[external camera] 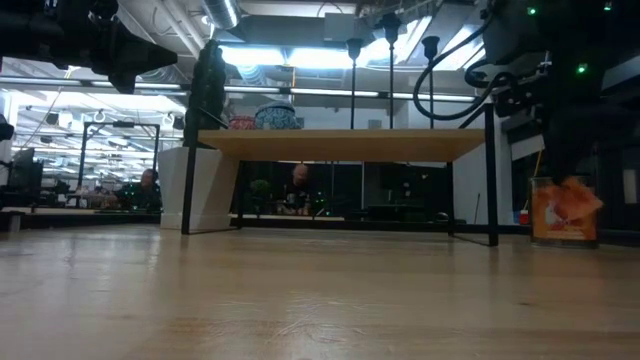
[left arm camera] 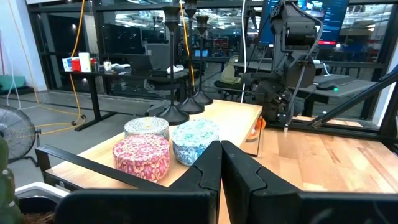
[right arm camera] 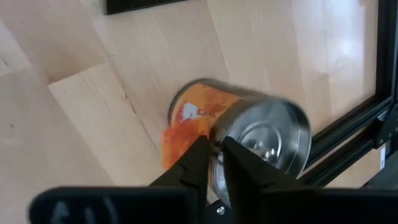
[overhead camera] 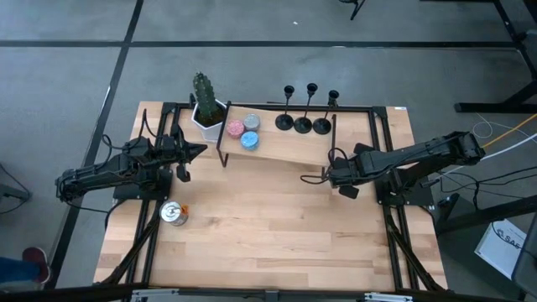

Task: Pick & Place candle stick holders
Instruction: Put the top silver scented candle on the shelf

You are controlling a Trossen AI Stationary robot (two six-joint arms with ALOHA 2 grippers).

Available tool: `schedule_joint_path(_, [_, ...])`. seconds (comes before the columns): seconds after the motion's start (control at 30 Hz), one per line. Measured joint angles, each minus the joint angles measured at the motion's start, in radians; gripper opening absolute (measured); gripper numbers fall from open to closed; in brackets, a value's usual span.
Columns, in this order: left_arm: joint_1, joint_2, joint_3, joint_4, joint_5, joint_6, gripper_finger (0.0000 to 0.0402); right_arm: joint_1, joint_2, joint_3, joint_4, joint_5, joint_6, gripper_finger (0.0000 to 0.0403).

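Three black candle stick holders point(overhead camera: 304, 124) stand by their round bases on the right part of a raised wooden shelf point(overhead camera: 277, 153) at the table's far side; in the left wrist view the holders point(left arm camera: 180, 102) stand behind the tins. My right gripper point(overhead camera: 336, 178) hangs near the shelf's right front corner and points steeply down, its fingers point(right arm camera: 214, 155) nearly shut with nothing between them, above a can with an orange label point(right arm camera: 249, 134) on the table. My left gripper point(overhead camera: 200, 152) waits level at the shelf's left end, shut point(left arm camera: 221, 155).
Pink, grey and blue round tins point(left arm camera: 165, 146) sit on the shelf's left part beside a potted cactus point(overhead camera: 205, 107). A metal can point(overhead camera: 174, 213) stands near the table's left edge. The table's middle and near side point(overhead camera: 277, 235) are bare wood.
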Motion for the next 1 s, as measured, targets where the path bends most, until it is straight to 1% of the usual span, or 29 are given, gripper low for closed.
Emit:
schedule_joint_path(0.13, [0.0,0.0,0.0,0.0,0.0,0.0,0.0006,0.0,0.0,0.001,-0.005,0.001,0.0,0.0017])
schedule_joint_path(0.23, [0.0,0.0,0.0,0.0,0.0,0.0,0.0006,0.001,0.0,0.001,-0.007,0.004,0.0,0.0007])
schedule_joint_path(0.53, [0.0,0.0,0.0,0.0,0.0,0.0,0.0006,0.0,-0.001,0.005,-0.033,0.002,0.025,0.0002])
schedule_joint_path(0.83, [0.0,0.0,0.0,0.0,0.0,0.0,0.0006,0.002,-0.014,0.132,-0.103,-0.013,0.042,0.0001])
schedule_joint_path(1.0, [0.0,0.0,0.0,0.0,0.0,0.0,0.0006,0.003,-0.034,0.185,-0.11,-0.078,0.042,0.0001])
